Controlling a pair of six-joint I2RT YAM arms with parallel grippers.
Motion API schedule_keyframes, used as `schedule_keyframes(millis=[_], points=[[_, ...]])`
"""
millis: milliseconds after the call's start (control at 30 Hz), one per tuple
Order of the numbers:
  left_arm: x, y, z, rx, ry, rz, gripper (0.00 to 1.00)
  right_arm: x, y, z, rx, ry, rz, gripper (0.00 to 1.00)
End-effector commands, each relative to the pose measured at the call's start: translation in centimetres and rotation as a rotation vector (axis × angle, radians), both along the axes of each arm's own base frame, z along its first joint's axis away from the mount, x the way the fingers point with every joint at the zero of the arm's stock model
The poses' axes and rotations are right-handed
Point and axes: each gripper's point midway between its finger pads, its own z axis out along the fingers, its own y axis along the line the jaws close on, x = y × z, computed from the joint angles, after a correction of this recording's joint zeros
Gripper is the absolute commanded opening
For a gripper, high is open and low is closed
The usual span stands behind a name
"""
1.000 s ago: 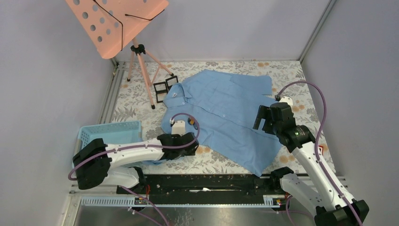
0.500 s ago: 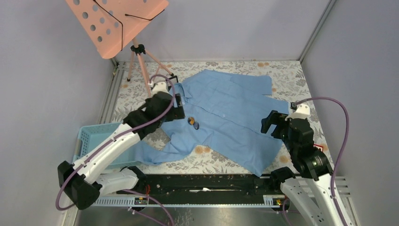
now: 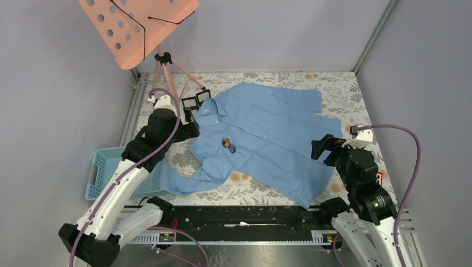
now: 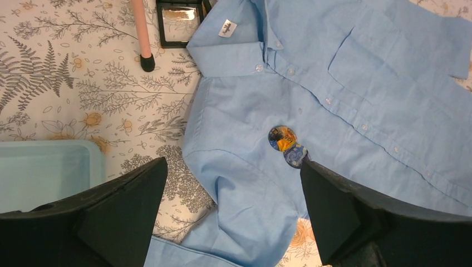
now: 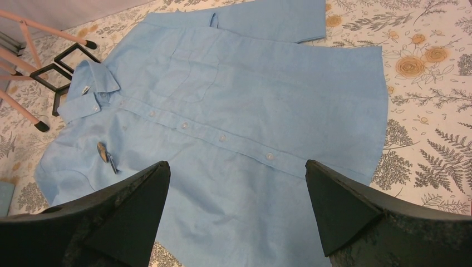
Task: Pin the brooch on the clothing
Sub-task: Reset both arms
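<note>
The left fingers [image 3: 190, 128] have lifted off the brooch [image 3: 229, 144], seemingly pinned; right fingers [image 3: 324, 149] drew back.

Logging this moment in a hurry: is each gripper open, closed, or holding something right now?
Left gripper: open, holding nothing.
Right gripper: open, holding nothing.

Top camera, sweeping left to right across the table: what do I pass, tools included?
Light blue basket → left tool, open → brooch lying on the shirt → right tool, open.
</note>
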Motion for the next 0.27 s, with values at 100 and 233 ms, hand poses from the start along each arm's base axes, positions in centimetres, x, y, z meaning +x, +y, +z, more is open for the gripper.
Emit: schedule_keyframes(millis=[100, 233], points=[[0.42, -0.61, 0.71, -0.022, -0.032, -0.04, 0.99, 0.04, -0.44, 1.37, -0.012, -0.063, -0.009, 0.99], [0.41, -0.55, 0.97, -0.02, -0.037, -0.044, 0.99, 0.17, -0.47, 1.27, -0.012, -0.047, -0.016, 0.99]])
